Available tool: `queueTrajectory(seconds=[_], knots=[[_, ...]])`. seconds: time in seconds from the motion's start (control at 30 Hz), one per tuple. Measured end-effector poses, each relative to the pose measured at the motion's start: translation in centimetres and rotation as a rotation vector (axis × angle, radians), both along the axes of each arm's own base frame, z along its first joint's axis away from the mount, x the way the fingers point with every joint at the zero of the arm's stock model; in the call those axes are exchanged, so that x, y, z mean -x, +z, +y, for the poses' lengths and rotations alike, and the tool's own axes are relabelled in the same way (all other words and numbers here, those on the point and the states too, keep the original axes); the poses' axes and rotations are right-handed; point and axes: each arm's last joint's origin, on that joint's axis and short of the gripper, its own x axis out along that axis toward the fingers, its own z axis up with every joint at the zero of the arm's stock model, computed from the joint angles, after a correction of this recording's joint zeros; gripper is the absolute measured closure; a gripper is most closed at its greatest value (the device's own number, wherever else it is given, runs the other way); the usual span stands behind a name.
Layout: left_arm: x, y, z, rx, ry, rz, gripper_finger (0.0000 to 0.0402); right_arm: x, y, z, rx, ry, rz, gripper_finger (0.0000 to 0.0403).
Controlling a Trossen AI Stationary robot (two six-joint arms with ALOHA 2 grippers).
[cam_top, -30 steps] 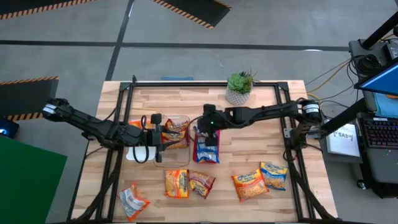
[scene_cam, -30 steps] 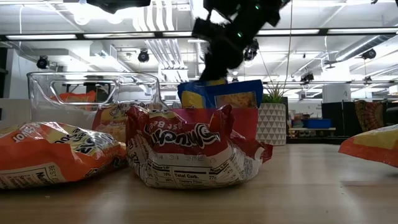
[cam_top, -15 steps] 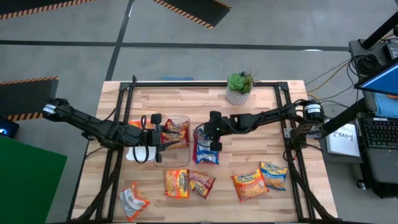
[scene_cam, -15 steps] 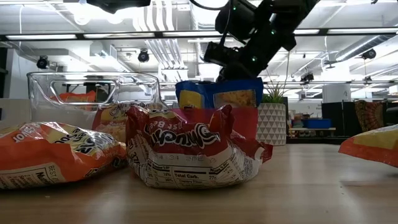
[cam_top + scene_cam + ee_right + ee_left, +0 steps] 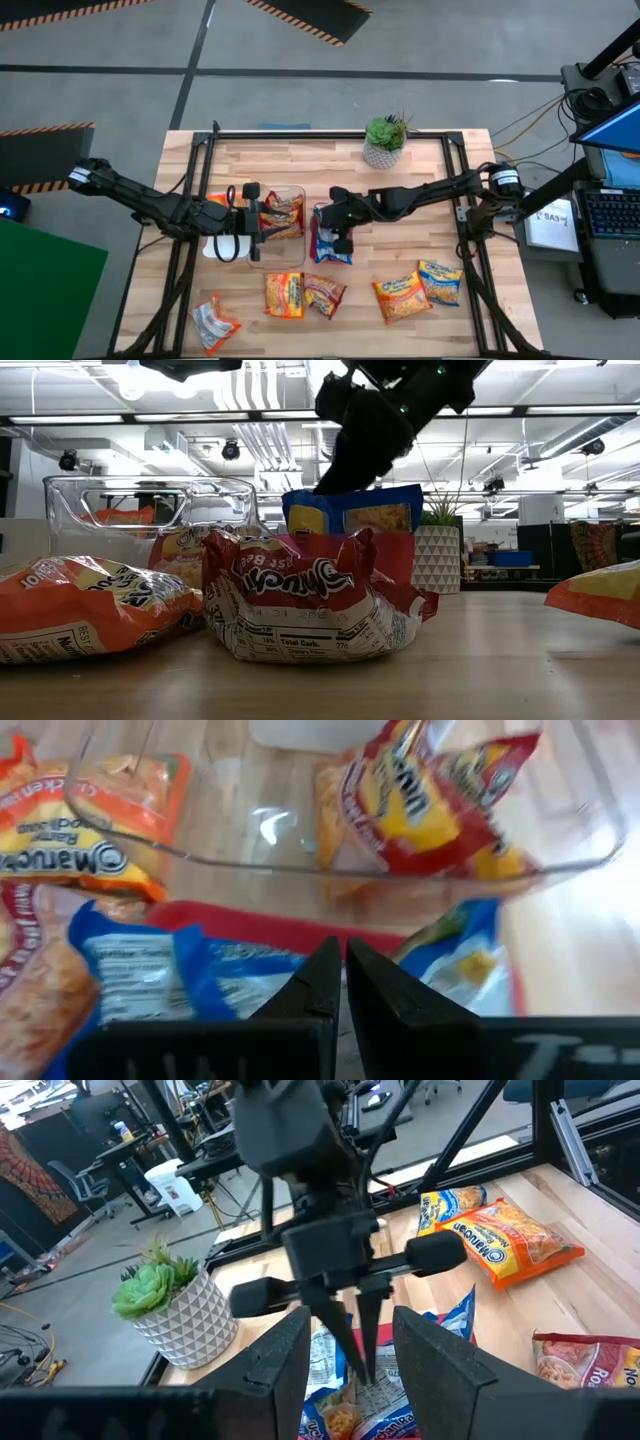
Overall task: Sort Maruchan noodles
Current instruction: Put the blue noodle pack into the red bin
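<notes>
Blue packets [image 5: 331, 243] are stacked in the red tray [image 5: 395, 555] under closed, empty right jaws; left jaws are part-open, apparently empty; several packets [image 5: 400, 297] remain unsorted near the front edge.

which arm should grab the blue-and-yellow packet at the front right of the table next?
Right, probably. The right gripper is shut and empty above the blue packets in the red tray, on the side nearer that packet. The left gripper sits at the clear bin, farther away.
</notes>
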Motion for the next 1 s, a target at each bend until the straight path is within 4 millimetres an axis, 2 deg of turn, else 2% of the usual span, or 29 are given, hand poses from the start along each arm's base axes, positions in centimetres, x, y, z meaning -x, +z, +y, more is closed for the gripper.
queueTrajectory(seconds=[0.17, 0.3, 0.43, 0.53, 0.67, 0.77, 0.87, 1.0], knots=[[0.0, 0.0, 0.0, 0.000, 0.000, 0.000, 0.0275, 0.4, -1.0, 1.3, 0.000, -0.020, 0.039, 0.0391], [0.0, 0.0, 0.0, 0.000, 0.000, 0.000, 0.0275, 0.6, -0.3, 2.2, 0.088, -0.051, 0.023, 0.0391], [0.0, 0.0, 0.0, 0.004, 0.001, -0.001, 0.0275, 1.0, 2.3, 1.2, 0.221, -0.164, -0.005, 0.0391], [0.0, 0.0, 0.0, 0.004, 0.001, -0.001, 0.0275, 1.3, 2.8, -0.5, 0.263, -0.206, 0.027, 0.0391], [0.0, 0.0, 0.0, 0.004, 0.001, -0.001, 0.0275, 1.3, 1.7, -3.2, 0.263, -0.209, 0.067, 0.0391], [0.0, 0.0, 0.0, 0.004, 0.001, -0.001, 0.0275, 1.2, -0.3, -4.9, 0.183, -0.133, 0.129, 0.0391], [0.0, 0.0, 0.0, 0.004, 0.001, 0.000, 0.0275, 1.0, -2.0, -5.6, 0.092, -0.057, 0.171, 0.0391], [0.0, 0.0, 0.0, 0.003, 0.001, 0.001, 0.0275, 0.6, -2.7, -5.5, 0.062, 0.005, 0.173, 0.0391]])
